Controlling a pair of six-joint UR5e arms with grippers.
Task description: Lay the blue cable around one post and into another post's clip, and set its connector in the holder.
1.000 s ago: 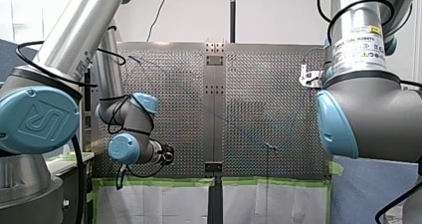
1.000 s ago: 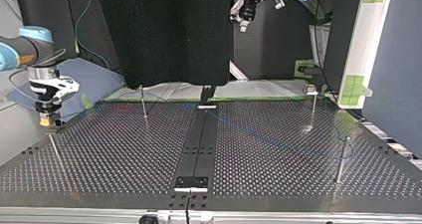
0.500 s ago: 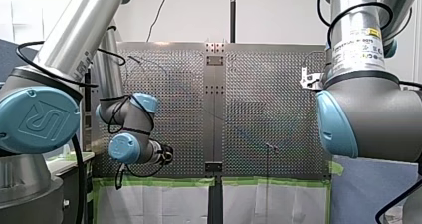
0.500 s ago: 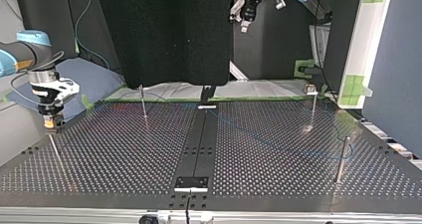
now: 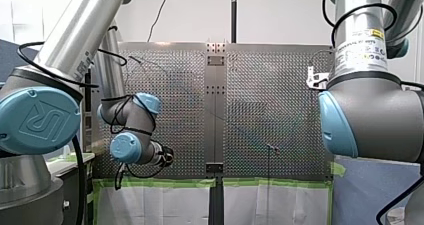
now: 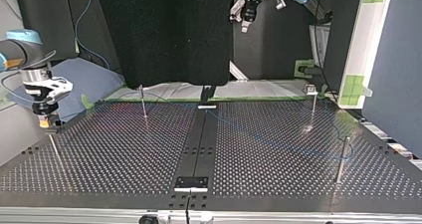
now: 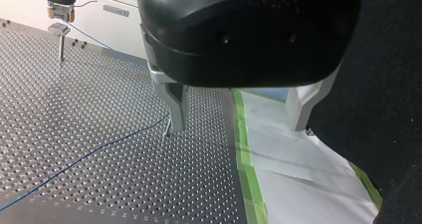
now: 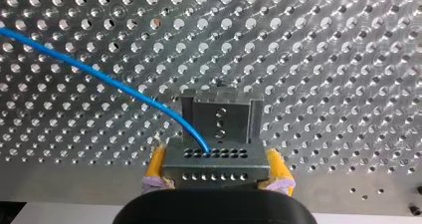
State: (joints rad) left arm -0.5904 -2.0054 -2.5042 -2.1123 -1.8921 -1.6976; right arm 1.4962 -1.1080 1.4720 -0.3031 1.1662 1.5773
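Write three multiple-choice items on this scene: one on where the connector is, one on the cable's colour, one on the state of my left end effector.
1. Where is the grey perforated metal connector? A. between the yellow pads of my right end effector; B. lying loose, ungripped; C. hanging free from its cable.
2. What colour is the thin cable entering that connector? A. red; B. blue; C. green.
3. How is my left end effector? A. shut on the cable; B. open, holding nothing; C. shut on the connector.

Key: 1 A, the right wrist view shows the pads clamping it. 2 B, the strand is plainly blue. 3 B, its fingers stand wide apart with nothing between.
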